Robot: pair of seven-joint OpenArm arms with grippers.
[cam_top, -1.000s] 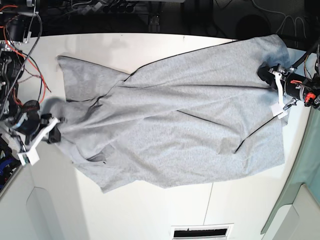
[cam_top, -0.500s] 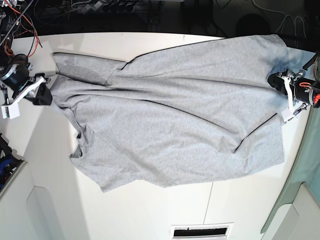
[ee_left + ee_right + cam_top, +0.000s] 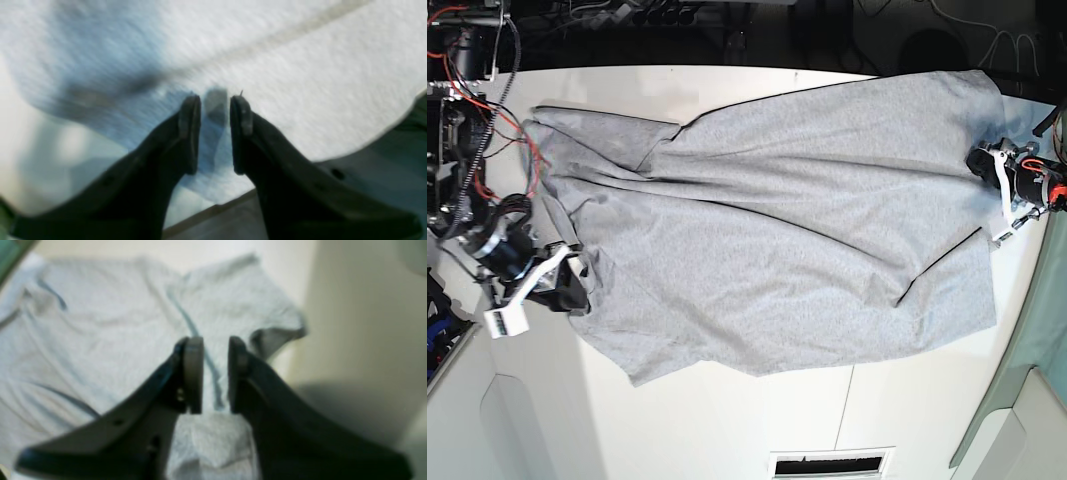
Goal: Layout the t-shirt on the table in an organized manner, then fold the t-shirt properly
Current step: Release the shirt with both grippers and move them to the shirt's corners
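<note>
In your base view, the grey t-shirt [image 3: 777, 230] lies spread across the white worktop [image 3: 727, 420], covering most of its middle from 9 o'clock to 3 o'clock. It is wrinkled, with long diagonal creases and a folded-over flap toward 10 o'clock. Your right gripper [image 3: 567, 285] sits at the shirt's edge near 8 o'clock, its black fingers above the bunched fabric there. Your left gripper [image 3: 987, 165] is at 3 o'clock, above the shirt's far edge, where the cloth overhangs the rim of the worktop. A thin dark seam in the worktop runs down toward 6 o'clock, and a pale green panel [image 3: 1027, 370] stands at 4 o'clock.

In your left wrist view, the picture is blurred. The left gripper [image 3: 215, 103] shows two black fingers [image 3: 190, 133] standing a narrow way apart, and a strip of grey fabric shows through the gap between them, but the jaws are not clamped on the t-shirt [image 3: 300, 73]. The cloth fills the upper part of the view from 10 o'clock to 3 o'clock.

In your right wrist view, the right gripper [image 3: 215, 343] has its fingers [image 3: 193, 373] slightly apart. A wad of grey cloth shows low between them at 6 o'clock, but the pads do not pinch it. Beyond the tips the t-shirt [image 3: 100, 340] spreads out toward 10 o'clock, one sleeve reaching 1 o'clock over bare worktop [image 3: 350, 306].
</note>
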